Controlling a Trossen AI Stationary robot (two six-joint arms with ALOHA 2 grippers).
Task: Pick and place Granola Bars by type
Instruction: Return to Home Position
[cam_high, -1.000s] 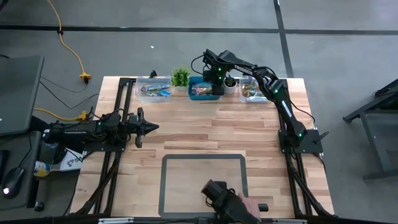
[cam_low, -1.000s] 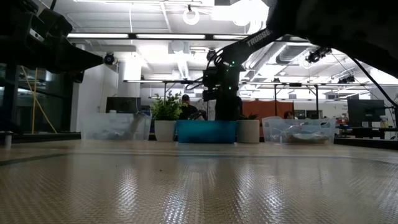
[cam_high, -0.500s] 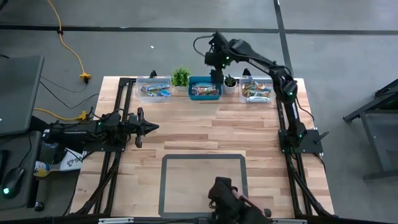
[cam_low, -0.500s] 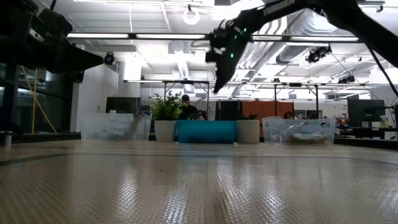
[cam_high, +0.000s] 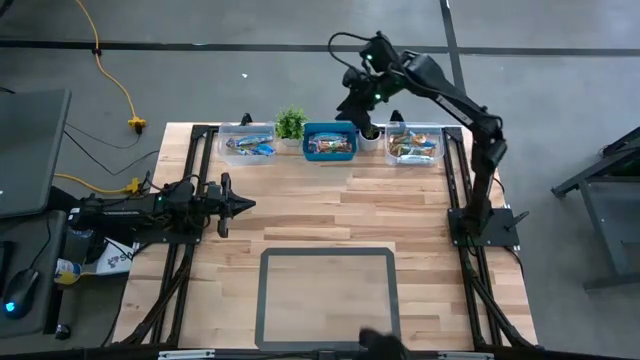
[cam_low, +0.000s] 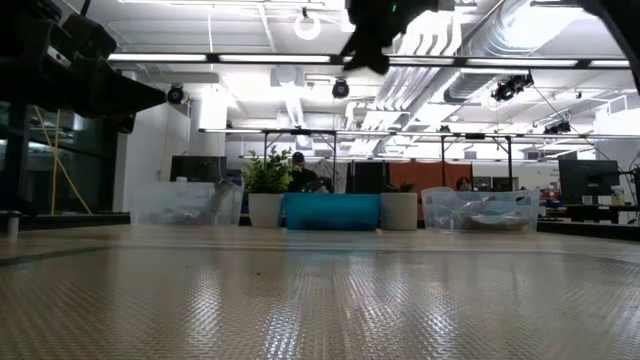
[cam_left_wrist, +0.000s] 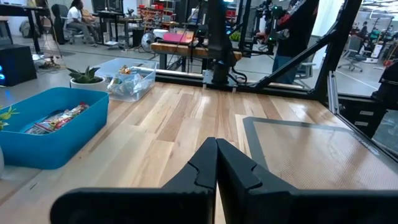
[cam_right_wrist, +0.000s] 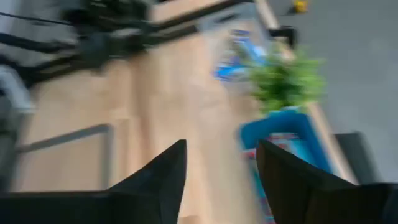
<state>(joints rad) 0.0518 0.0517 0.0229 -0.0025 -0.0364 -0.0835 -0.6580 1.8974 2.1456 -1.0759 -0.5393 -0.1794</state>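
Granola bars in shiny wrappers lie in three bins along the table's far edge: a clear bin (cam_high: 248, 143) at the left, a blue bin (cam_high: 330, 143) in the middle and a clear bin (cam_high: 413, 143) at the right. My right gripper (cam_high: 352, 104) is raised high above the blue bin's right end. In the right wrist view it (cam_right_wrist: 221, 168) is open and empty. In the low view it (cam_low: 375, 40) shows at the top, well above the blue bin (cam_low: 332, 211). My left gripper (cam_high: 240, 205) waits shut and empty at the table's left side, and the left wrist view (cam_left_wrist: 216, 163) also shows it shut.
Two small potted plants (cam_high: 291, 124) (cam_high: 370, 132) stand between the bins. A grey-outlined mat (cam_high: 328, 295) lies at the table's near middle. A dark shape (cam_high: 380, 340) shows at the near edge. Bare wood lies between the mat and the bins.
My right gripper has risen from down at the blue bin to high above it, drifting a little toward the table's right and far edge. A person's hand with a dark object at the near edge has drawn back almost out of view.
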